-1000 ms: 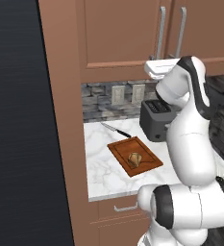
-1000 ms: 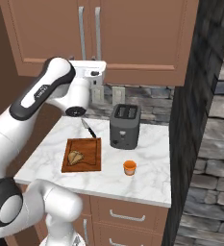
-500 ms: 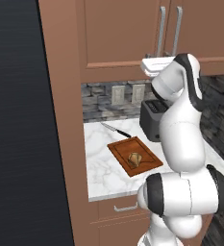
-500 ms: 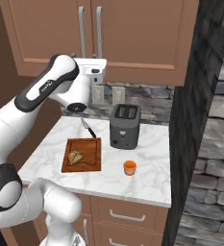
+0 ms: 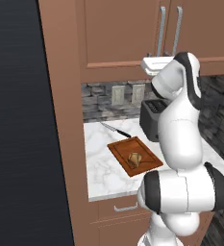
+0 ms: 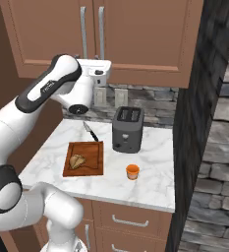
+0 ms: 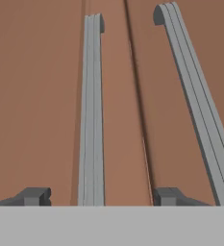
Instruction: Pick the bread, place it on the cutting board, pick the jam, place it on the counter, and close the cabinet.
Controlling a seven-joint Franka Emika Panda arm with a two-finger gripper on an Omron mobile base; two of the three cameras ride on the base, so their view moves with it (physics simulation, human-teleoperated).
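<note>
Cabinet [image 6: 135, 34] doors hang above the worktop [image 6: 155, 167], facing the open hand [image 7: 98, 197], whose fingertips straddle the left of two upright bar handles [image 7: 90, 110].

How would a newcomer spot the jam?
Find the counter, then the dark toaster on it. The jam stands just in front of the toaster: a small orange jar, alone on bare marble, unlike the bread on the cutting board.

Bread [image 6: 77, 160] on cutting board [image 6: 84, 158]; jam [image 6: 132, 171] right, on counter [image 6: 150, 172].
</note>
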